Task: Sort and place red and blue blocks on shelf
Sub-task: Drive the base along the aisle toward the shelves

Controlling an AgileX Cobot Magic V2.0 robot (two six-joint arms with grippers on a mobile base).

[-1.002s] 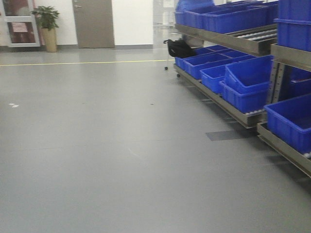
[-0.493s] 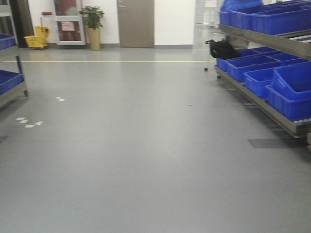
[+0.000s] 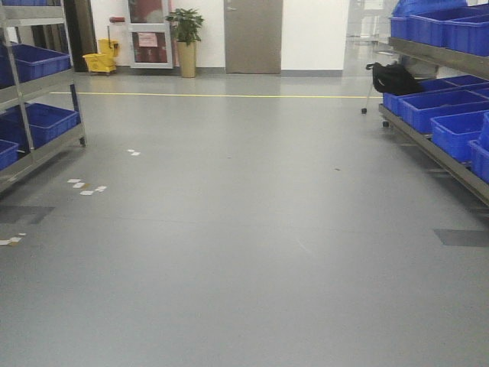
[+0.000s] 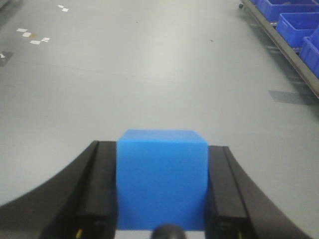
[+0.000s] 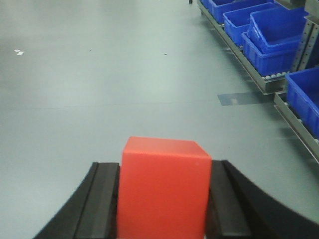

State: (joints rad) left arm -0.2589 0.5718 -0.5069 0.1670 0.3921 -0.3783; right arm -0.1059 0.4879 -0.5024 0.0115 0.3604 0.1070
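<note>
Since the front view has swung left over the last second, the shelf (image 3: 432, 141) that filled its right half now sits only at 3 o'clock. A left rack (image 3: 29, 145) has come in at 9 o'clock. Open floor (image 3: 244, 245) fills the middle, and a door (image 3: 253, 36), plant (image 3: 186, 30) and mop bucket (image 3: 100, 60) stand at 12 o'clock by the far wall, with a bag (image 3: 393, 78) at 2 o'clock. I judge the base is turning away from the shelf it faced, so placing has not begun and neither block is near a shelf. The blue tubs (image 3: 451, 126) on both racks show bare insides where I can see in; the top rows are too high to tell.

From the left wrist, the left gripper (image 4: 160, 154) is clamped on the blue block (image 4: 162, 184). Its black fingers (image 4: 99, 194) press both side faces, and the block sits square at 6 o'clock. Beyond it lies bare floor, with the shelf rail and about three tubs at 1 o'clock, well apart from the block. Those tubs look empty.

From the right wrist, the right gripper (image 5: 164, 172) grips the red block (image 5: 163, 191) the same way, upright at 6 o'clock between its fingers. The shelf runs from 1 to 3 o'clock, well apart from the block, with white rollers showing under its front edge. One tub there leans tilted against its neighbour, and none of the open ones holds anything I can see.
</note>
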